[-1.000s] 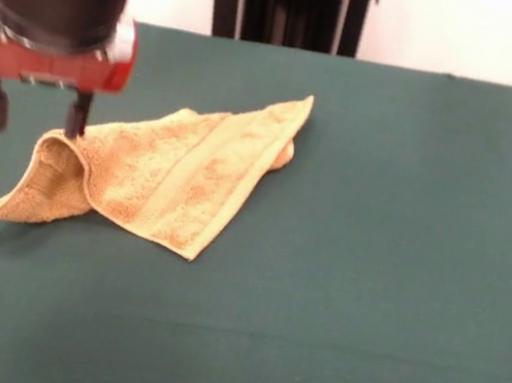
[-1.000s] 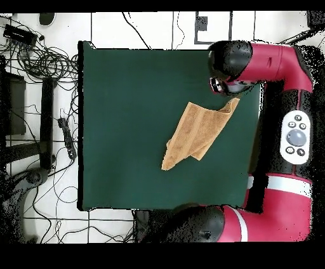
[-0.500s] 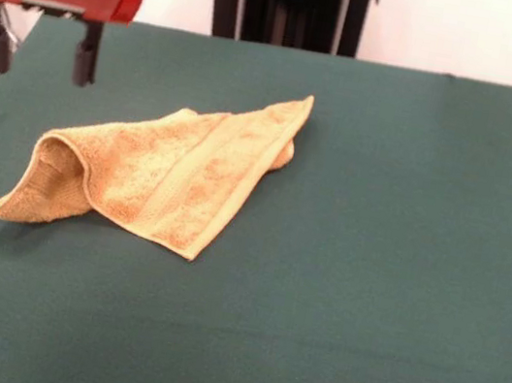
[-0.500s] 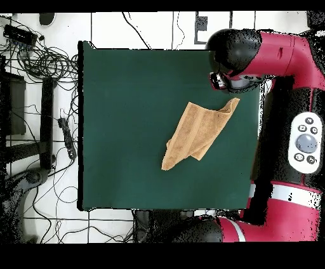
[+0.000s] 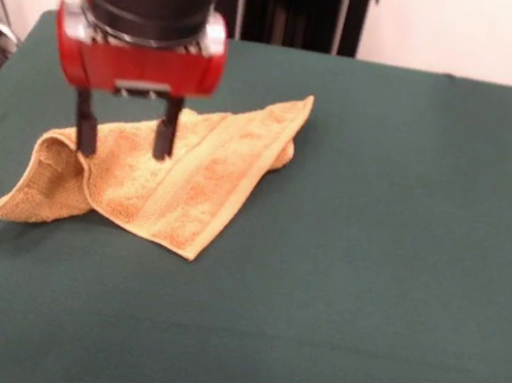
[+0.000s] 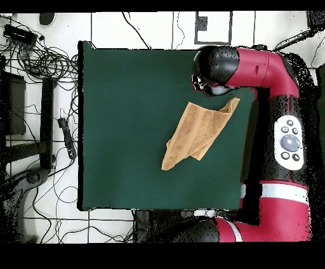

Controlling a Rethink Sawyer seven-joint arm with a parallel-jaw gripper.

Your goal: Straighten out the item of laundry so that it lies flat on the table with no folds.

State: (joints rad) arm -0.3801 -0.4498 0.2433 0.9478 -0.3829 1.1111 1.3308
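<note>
Laundry item (image 5: 175, 173), a tan towel, lies crumpled and folded over itself on the green counter (image 5: 380, 271), nearer its robot-side edge. The gripper (image 5: 123, 135) hangs released, fingers spread, well above the table, off to the towel's side; overhead, the arm's head hides the fingers completely.

Golden-tan towel (image 5: 170, 177) with a woven band, dark green table (image 5: 371, 270), red-and-black arm (image 6: 266, 70).
</note>
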